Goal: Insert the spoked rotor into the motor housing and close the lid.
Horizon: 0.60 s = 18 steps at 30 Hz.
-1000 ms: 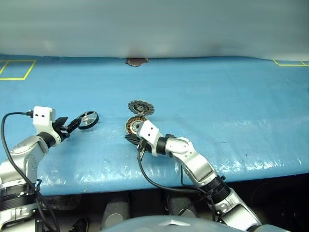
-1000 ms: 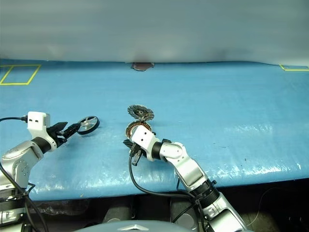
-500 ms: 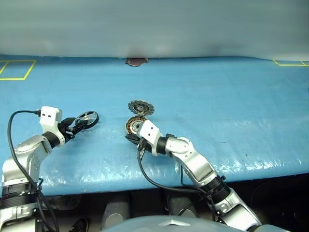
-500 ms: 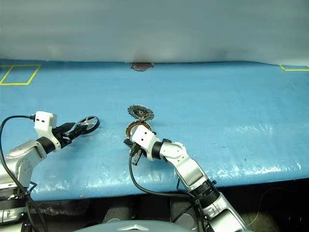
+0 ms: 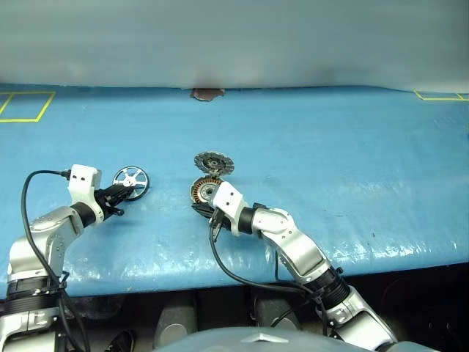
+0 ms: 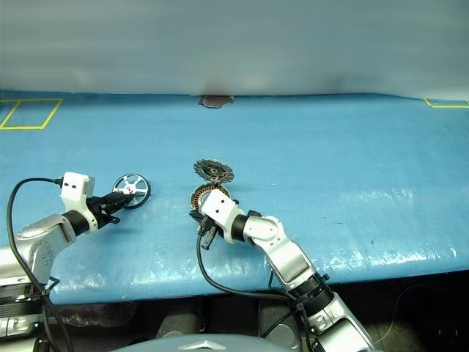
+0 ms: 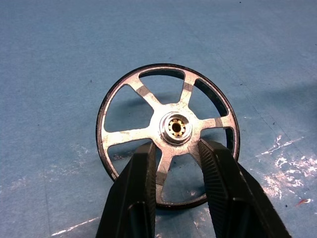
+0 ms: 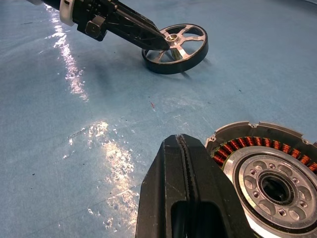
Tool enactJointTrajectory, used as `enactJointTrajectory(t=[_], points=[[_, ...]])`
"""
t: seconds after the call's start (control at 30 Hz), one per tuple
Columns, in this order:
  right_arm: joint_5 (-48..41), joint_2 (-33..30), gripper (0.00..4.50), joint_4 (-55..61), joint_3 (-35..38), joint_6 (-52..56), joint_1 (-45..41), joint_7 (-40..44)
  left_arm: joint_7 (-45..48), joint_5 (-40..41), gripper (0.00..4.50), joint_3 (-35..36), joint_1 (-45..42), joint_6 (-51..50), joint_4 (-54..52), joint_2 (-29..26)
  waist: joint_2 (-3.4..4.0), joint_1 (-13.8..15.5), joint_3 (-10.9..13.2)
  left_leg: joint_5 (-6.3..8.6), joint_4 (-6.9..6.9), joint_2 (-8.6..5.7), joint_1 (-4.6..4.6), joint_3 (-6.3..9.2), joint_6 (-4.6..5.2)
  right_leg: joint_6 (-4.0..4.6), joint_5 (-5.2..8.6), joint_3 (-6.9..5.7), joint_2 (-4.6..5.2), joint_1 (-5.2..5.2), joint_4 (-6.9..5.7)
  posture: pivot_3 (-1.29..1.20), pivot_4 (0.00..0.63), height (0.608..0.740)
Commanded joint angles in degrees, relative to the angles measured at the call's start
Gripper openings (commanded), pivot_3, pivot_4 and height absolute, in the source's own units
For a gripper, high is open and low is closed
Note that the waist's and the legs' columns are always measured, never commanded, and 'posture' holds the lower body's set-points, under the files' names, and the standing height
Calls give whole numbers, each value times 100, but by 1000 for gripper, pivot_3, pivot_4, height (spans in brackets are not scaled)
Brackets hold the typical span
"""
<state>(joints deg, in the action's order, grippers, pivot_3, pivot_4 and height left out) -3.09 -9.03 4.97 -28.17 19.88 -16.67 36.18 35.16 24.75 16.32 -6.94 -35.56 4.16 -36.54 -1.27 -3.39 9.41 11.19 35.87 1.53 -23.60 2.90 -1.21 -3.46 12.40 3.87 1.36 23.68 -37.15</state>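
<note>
Task status: early, pick-up stage. The spoked rotor rests tilted on the blue desk, well to the left of the motor housing, so insertion has not begun. The left gripper reaches low over the rotor from its near side; in the left wrist view its two jaws stand a little apart, straddling the spoke that runs from the hub toward the near rim, with their tips beside the hub. Whether the pads actually bear on the spoke cannot be told; the rotor sits on the desk and looks unlifted, so I judge the grasp not yet secured. The housing sits open near mid-desk, with copper windings around a silver hub clear in the right wrist view, and nothing is seated in it. The lid lies face up just beyond the housing, touching or joined at its far edge, swung fully open. The right gripper rests at the housing's near-left edge with jaws pressed together and holding nothing; it seems to be steadying or just waiting beside the cup, and contact is not certain. Remaining, by my reading: close on the rotor, lift, carry it right to the housing, seat it over the central hub, then fold the lid down.
</note>
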Motion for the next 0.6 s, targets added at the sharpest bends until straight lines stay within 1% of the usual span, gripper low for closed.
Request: enactJointTrajectory(t=[0.03,0.17,0.23,0.3,0.37,0.43,0.5,0.6], points=[[-12,27,0,219,86,-108,-10,-29,3,-41,954,13,20,-14,32,-9,0,0,0,0,0,0,0,0,0,0,0,0,0,0,0,0,150,740],[-8,30,0,223,88,-108,-12,-52,21,-44,954,13,-1,-6,47,-36,0,0,0,0,0,0,0,0,0,0,0,0,0,0,0,0,150,740],[-5,32,0,223,90,-109,-9,-67,110,100,954,90,-25,-25,0,-4,0,1,0,0,0,0,0,0,0,0,0,0,0,1,0,0,150,740],[-6,29,0,228,94,-108,-4,-74,326,399,954,225,-44,-73,-108,55,0,1,0,0,0,0,-1,0,0,0,0,0,0,1,0,0,150,740],[-5,24,0,232,103,-107,0,-79,624,919,954,434,-102,-270,-330,115,-2,3,0,0,1,0,-5,0,0,0,0,0,0,3,0,0,150,740],[-7,18,0,242,110,-106,7,-85,752,1198,954,528,-144,-411,-459,93,-5,2,1,0,1,0,-9,0,0,0,0,0,1,6,1,0,150,740],[-5,17,0,246,125,-110,8,-109,755,1101,954,440,-166,-406,-433,-17,-4,2,1,0,1,0,-9,1,0,0,0,-1,1,7,1,0,150,740],[-14,7,0,259,132,-115,15,-129,515,583,954,167,-189,-245,-252,-175,-4,-9,1,0,1,0,-6,1,0,0,0,0,-1,6,0,0,150,740]])
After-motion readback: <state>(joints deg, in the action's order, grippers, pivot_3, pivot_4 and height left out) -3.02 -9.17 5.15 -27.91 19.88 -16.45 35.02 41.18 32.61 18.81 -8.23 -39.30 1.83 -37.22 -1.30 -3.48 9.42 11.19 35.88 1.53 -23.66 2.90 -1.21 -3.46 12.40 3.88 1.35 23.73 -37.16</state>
